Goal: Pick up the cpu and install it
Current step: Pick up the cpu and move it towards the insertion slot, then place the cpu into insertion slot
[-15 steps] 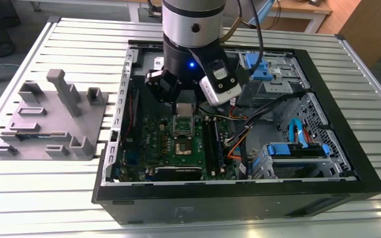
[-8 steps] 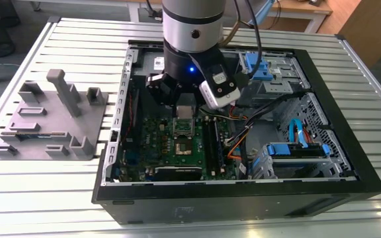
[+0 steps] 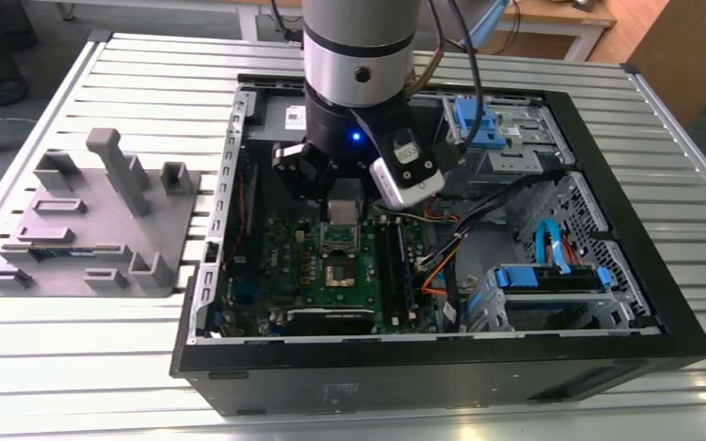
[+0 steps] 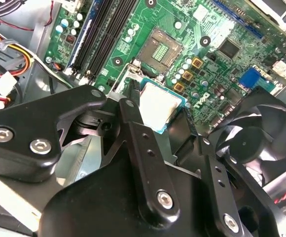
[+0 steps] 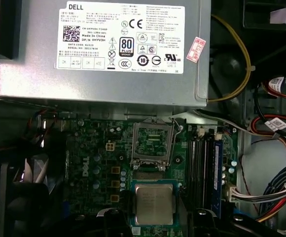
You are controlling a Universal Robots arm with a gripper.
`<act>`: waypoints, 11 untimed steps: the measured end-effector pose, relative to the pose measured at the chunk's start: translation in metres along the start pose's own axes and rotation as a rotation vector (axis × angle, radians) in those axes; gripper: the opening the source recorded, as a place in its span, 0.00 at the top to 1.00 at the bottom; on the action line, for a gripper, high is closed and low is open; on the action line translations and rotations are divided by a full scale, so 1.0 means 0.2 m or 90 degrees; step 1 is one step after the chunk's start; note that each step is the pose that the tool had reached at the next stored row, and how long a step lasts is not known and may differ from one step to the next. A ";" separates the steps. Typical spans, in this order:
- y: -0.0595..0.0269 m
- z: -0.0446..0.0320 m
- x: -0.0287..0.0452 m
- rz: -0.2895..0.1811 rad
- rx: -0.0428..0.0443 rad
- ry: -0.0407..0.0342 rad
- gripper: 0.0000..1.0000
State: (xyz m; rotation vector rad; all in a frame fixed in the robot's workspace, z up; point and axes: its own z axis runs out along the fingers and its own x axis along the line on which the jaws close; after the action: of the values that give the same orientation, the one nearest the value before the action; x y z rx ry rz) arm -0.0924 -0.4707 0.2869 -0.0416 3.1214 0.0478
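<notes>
- The gripper (image 4: 160, 104) has its black fingers (image 4: 133, 116) drawn together on the cpu (image 4: 159, 104), pressing on two opposite edges of it.
- The cpu hangs flat, silvery top up, lifted clear of the socket (image 5: 153, 142) and close to it, not yet seated.
- Handling, as I judge it:
  - It is light, thin and stiff, and the smooth metal lid would slip under pads pressed on its face.
  - The narrow green edges are the place to hold it.
  - The underside and the socket's contacts look delicate, so it should stay level and take no force.
- The socket lies open, its bright frame swung back.
- The green motherboard (image 5: 96, 158) spreads around the socket, with memory sticks (image 5: 202, 163) just beside it.
- Beyond the socket stands a grey power supply box (image 5: 98, 49).
- Well apart from the socket, outside the computer case (image 3: 451, 377), a grey block with posts (image 3: 96, 220) rests on the slatted table (image 3: 84, 367).
</notes>
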 end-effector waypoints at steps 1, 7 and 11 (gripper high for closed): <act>0.000 0.002 0.000 0.000 0.0000 0.0000 0.53; -0.001 0.023 0.000 0.000 0.0001 0.0000 0.53; -0.001 0.023 0.000 0.000 0.0001 0.0000 0.53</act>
State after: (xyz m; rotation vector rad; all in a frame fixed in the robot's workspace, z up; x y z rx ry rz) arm -0.0924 -0.4707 0.2823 -0.0418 3.1214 0.0476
